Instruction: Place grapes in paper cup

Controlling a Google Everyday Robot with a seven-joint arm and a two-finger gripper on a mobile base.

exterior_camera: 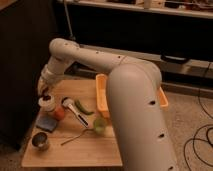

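The white paper cup (47,104) stands near the left edge of the wooden table (95,151). My gripper (44,91) hangs straight over it at the end of the white arm, which reaches in from the right. The gripper is shut. A dark lump at its tips, just above the cup's mouth, looks like the grapes (46,97). I cannot make out whether the lump touches the cup's rim.
A round orange fruit (60,114) and a blue sponge (47,123) lie beside the cup. A dark metal cup (40,141) stands at the front left, a translucent green cup (99,125) at mid-table. A white-handled utensil (75,108), a green pepper (84,107) and a yellow bin (102,95) lie to the right.
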